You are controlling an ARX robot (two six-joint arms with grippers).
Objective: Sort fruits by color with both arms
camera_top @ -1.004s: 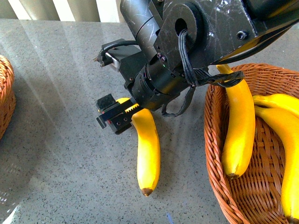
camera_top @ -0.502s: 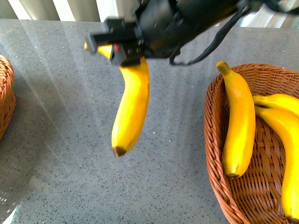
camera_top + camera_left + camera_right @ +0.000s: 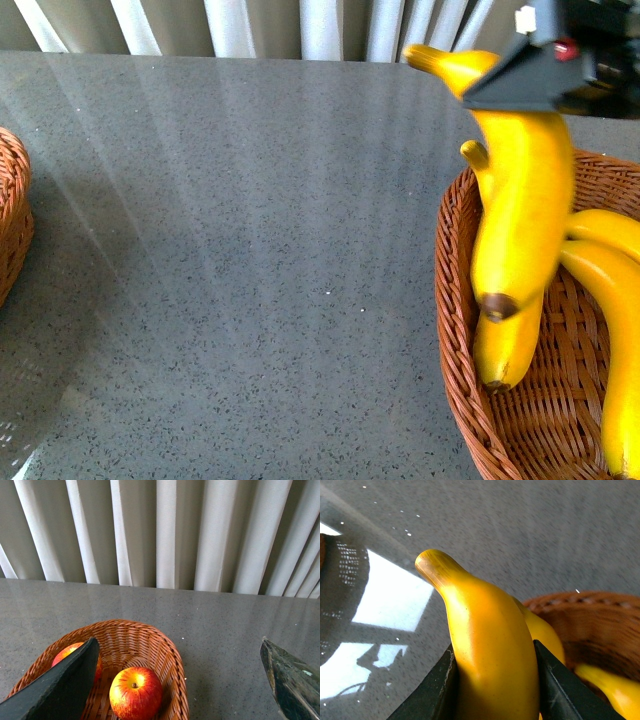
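In the front view, nearest the camera, the right wicker basket [image 3: 470, 400] holds bananas: one long banana [image 3: 505, 355] lies along its left wall with its brown tip down, and further bananas [image 3: 615, 330] lie beside it to the right. Just above, the right gripper [image 3: 550, 75] pinches the held banana [image 3: 525, 210] near its stem end, so that the fruit hangs nearly upright over the basket's left side, glossy yellow, gently curved, with a dark brown tip at the bottom. The right wrist view shows the black fingers [image 3: 437, 690] pressed against both sides of this banana [image 3: 490, 650], its stem end pale brown. The grey speckled table [image 3: 230, 260] stretches away to the left, where the edge of the left basket [image 3: 12, 215] shows. In the left wrist view the left gripper [image 3: 180, 680] is spread wide with nothing between its fingers, above that basket [image 3: 165, 655], which holds two red apples with yellow streaks [image 3: 135, 692] [image 3: 70, 652]. White vertical slats [image 3: 165, 530] stand farthest back
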